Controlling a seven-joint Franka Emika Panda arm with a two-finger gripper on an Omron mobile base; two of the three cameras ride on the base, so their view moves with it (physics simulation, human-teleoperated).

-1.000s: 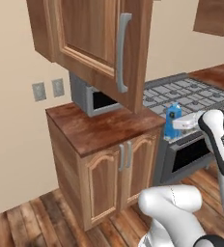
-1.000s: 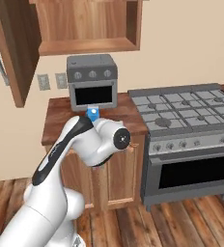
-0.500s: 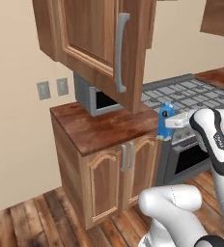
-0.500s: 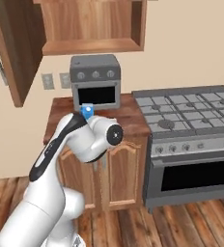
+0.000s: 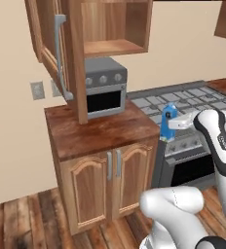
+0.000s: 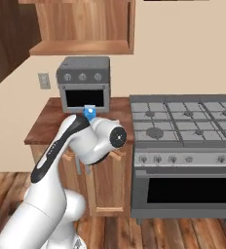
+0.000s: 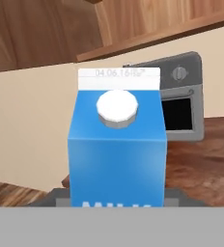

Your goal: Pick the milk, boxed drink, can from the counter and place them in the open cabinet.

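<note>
My gripper [image 5: 173, 124] is shut on the milk [image 5: 167, 121], a blue carton held upright in the air off the right end of the counter [image 5: 95, 130], in front of the stove. Close up in the hand view, the milk [image 7: 116, 154] shows its white cap, with the counter [image 7: 201, 159] behind it. The carton's top [image 6: 89, 113] peeks over my arm in the right base view. The cabinet [image 5: 115, 47] hangs open above the counter, its shelf bare, its door [image 5: 51, 53] swung out left. The boxed drink and the can are out of view.
A grey toaster oven [image 5: 103, 88] stands on the counter under the cabinet shelf. A gas stove [image 6: 183, 121] adjoins the counter on the right. The open door's grey bar handle [image 5: 61, 53] juts out at upper left. Wall outlets [image 5: 37, 90] sit left.
The whole picture has shifted, so the camera has moved: the cabinet's open inside now faces me. The milk stays in my gripper, carried along.
</note>
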